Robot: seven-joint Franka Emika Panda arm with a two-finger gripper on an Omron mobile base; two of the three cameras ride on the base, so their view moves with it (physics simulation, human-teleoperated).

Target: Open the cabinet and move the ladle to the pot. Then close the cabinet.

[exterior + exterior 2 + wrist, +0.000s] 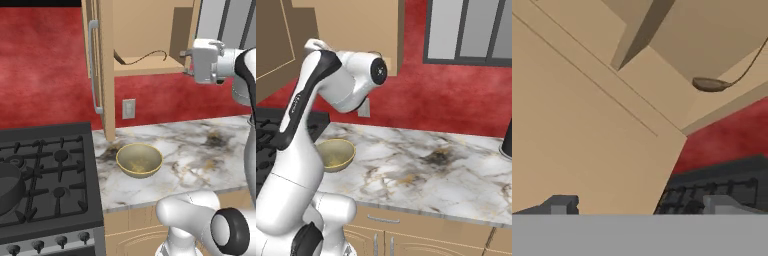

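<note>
The cabinet (150,30) on the wall stands open, its door (102,65) swung out toward me with the long silver handle (93,65) on its left side. The dark brown ladle (145,56) lies on the cabinet shelf, scoop to the left. In the hand view the ladle's scoop (709,84) rests on the shelf and the door's inner face (577,125) is close on the left. My gripper (188,63) hangs open at the cabinet's right edge, level with the shelf and apart from the ladle, holding nothing. The dark pot (7,187) sits on the stove at far left.
A yellowish-tan bowl (139,160) stands on the marble counter (200,160) beside the black stove (50,185). A wall outlet (128,108) sits under the cabinet. A window (471,30) and a dark object (506,142) are off to the right.
</note>
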